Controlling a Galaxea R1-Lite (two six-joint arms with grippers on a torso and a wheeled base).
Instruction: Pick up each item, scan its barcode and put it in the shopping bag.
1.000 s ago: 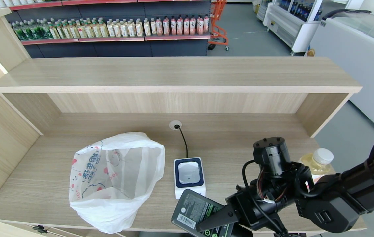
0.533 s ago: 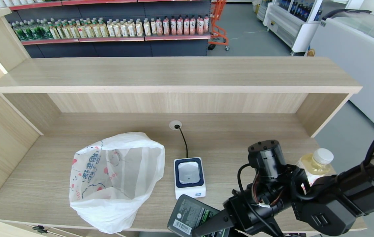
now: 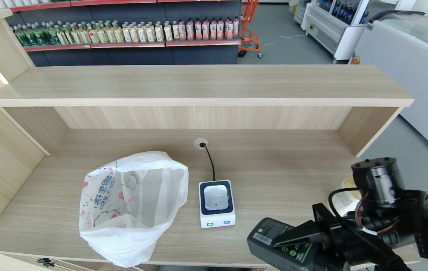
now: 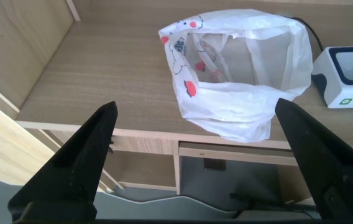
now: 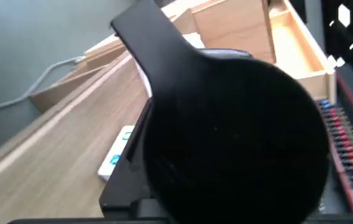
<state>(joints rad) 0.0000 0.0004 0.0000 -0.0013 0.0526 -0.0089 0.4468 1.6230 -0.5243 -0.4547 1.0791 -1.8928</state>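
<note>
Our right gripper (image 3: 293,244) clamps the dark container (image 3: 265,236) above the front edge of the counter (image 3: 274,165), toward its right corner, near the scanner (image 3: 217,201). Our left gripper (image 4: 195,106) hangs spread wide off the front edge. Carried low, the container could snag the floppy rim of the shopping bag (image 3: 131,210) and drag it off.

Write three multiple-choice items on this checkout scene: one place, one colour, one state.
1. Where does the shopping bag stand from the barcode scanner?
A. on the robot's left
B. on top of it
C. behind it

2. The scanner's window frame is:
A. red
B. dark blue
C. yellow

3. The right gripper is:
A. open, empty
B. shut on the black package
C. shut on the bag

Answers:
1 A, the bag sits left of the scanner on the counter.
2 B, a dark blue border rings the window.
3 B, it clamps the package.
</note>
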